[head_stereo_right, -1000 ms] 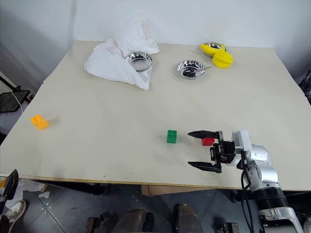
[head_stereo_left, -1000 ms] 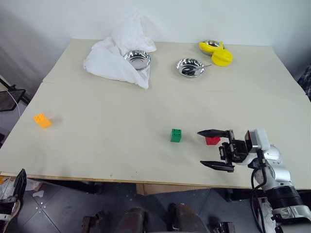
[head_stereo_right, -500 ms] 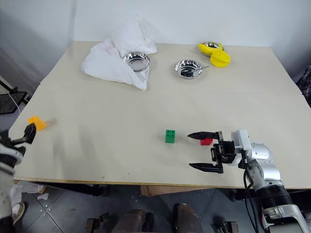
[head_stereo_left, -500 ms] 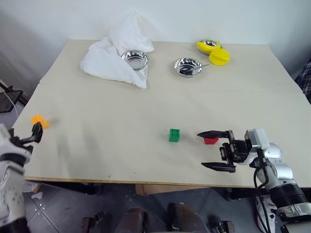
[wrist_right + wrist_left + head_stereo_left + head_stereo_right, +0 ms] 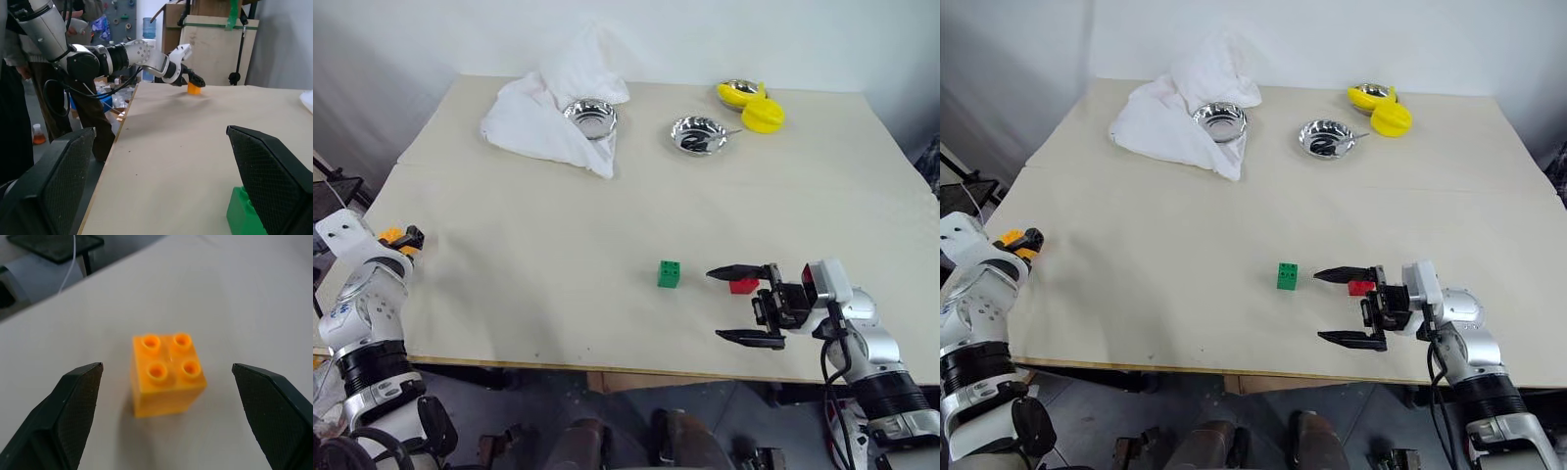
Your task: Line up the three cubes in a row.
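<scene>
Step in hand: fetching orange cube [image 5: 167,373] at left edge of desk [image 5: 558,245]. Left end effector [image 5: 166,401] open, jaws either side of it, not touching; next close and carry toward green cube [image 5: 670,274] and red cube [image 5: 742,285] at lower centre-right. Right end effector [image 5: 744,305] open, empty beside red. A second ago left arm sat below the desk edge
</scene>
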Controlling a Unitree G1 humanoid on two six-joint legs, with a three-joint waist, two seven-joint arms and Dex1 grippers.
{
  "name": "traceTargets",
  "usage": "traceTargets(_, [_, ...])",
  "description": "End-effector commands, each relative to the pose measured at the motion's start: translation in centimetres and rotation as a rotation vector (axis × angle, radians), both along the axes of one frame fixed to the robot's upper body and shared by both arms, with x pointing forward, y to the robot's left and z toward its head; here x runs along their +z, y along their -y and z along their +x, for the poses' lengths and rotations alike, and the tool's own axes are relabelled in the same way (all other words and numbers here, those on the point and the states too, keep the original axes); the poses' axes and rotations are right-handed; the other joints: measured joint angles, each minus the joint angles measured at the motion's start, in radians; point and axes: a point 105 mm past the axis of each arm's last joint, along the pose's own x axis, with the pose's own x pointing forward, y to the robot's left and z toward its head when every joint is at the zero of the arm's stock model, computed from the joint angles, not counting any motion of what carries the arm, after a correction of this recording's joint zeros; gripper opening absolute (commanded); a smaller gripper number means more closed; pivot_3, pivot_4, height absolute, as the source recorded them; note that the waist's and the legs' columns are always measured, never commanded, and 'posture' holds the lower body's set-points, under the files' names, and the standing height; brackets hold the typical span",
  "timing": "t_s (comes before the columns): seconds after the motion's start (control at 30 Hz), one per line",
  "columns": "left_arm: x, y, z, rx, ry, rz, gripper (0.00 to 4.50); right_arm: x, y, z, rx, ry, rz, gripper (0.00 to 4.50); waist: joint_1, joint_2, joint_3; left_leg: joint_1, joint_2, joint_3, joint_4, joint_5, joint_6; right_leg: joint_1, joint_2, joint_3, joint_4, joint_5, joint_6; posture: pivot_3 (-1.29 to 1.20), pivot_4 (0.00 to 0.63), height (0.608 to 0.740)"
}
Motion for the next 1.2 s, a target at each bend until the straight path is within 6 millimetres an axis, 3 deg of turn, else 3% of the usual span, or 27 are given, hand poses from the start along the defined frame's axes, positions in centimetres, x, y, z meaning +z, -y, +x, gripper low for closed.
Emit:
traceTargets(0.03, [1.2,-0.4,0.3,-0.015,0.009,0.021,4.48,0.3,0.1,-0.9,0.053,0.034,-0.001,4.50,-0.003,0.000,0.000,0.000,0.000,0.000,0.000,0.000,0.000,0.000,0.000,0.000,0.000,0.000,0.000,0.00,0.150,0.740])
traceTargets(0.13, [1.4,-0.8,0.4,0.016,0.012,0.038,3.91,0.2,0.0,-1.0,0.051,0.032,0.004,4.50,-0.003,0.000,0.000,0.000,0.000,0.000,0.000,0.000,0.000,0.000,0.000,0.000,0.000,0.000,0.000,0.00,0.150,0.740])
traceTargets(0.4, [2.1,-1.0,0.5,-0.049,-0.003,0.128,1.49,-0.2,0.1,-1.1,0.031,0.032,0.002,4.50,-0.003,0.000,0.000,0.000,0.000,0.000,0.000,0.001,-0.001,0.000,0.000,0.000,0.000,0.000,0.000,0.00,0.150,0.740])
traceTargets(0.5, [3.2,0.1,0.8,-0.184,0.066,0.207,1.49,-0.2,0.4,-1.0,0.011,0.040,-0.001,4.50,-0.003,0.000,0.000,0.000,0.000,0.000,0.000,0.001,-0.001,0.000,0.000,0.000,0.000,0.000,0.000,0.00,0.150,0.740])
traceTargets(0.57, [4.1,2.2,0.8,-0.378,0.124,0.301,1.49,-0.2,0.8,-1.0,-0.011,0.050,-0.010,4.50,-0.004,0.000,0.000,0.000,0.000,0.000,0.000,0.001,-0.001,0.000,0.000,0.000,0.000,0.000,0.000,0.00,0.150,0.740])
traceTargets(0.67, [5.8,7.5,-0.1,-0.801,0.267,0.457,1.49,0.2,2.2,-0.9,-0.067,0.068,-0.031,4.50,-0.001,0.000,0.000,0.000,0.000,0.000,0.000,0.001,-0.001,0.000,0.000,0.000,-0.001,0.000,0.000,0.00,0.150,0.740])
traceTargets(0.77, [5.8,14.8,-3.6,-1.431,0.339,0.532,1.49,0.9,5.5,-0.7,-0.187,0.098,-0.100,4.50,0.000,0.001,0.000,0.000,0.000,0.000,0.000,0.001,-0.001,0.001,-0.002,-0.001,-0.003,0.000,-0.001,0.00,0.150,0.740])
traceTargets(0.8, [5.1,16.1,-4.5,-1.587,0.315,0.545,1.49,1.3,6.6,-0.6,-0.227,0.110,-0.125,4.50,0.000,0.002,0.001,0.000,0.000,0.000,0.000,0.001,-0.001,0.001,-0.002,-0.001,-0.004,0.000,-0.001,0.00,0.150,0.740])
traceTargets(1.03, [2.0,20.7,-2.4,-1.987,0.209,0.598,1.49,1.9,10.4,-2.1,-0.341,0.080,-0.213,4.50,-0.003,0.008,0.001,0.002,0.000,0.000,-0.002,0.002,-0.001,0.003,-0.003,-0.002,-0.003,-0.001,-0.003,0.00,0.150,0.740])
traceTargets(1.2, [0.8,23.8,0.6,-2.056,0.190,0.634,1.49,1.8,10.5,-3.4,-0.373,0.071,-0.201,4.50,-0.003,0.007,0.001,0.000,-0.001,0.001,-0.001,0.002,0.000,0.001,-0.003,-0.002,-0.002,-0.001,-0.002,0.00,0.150,0.740])
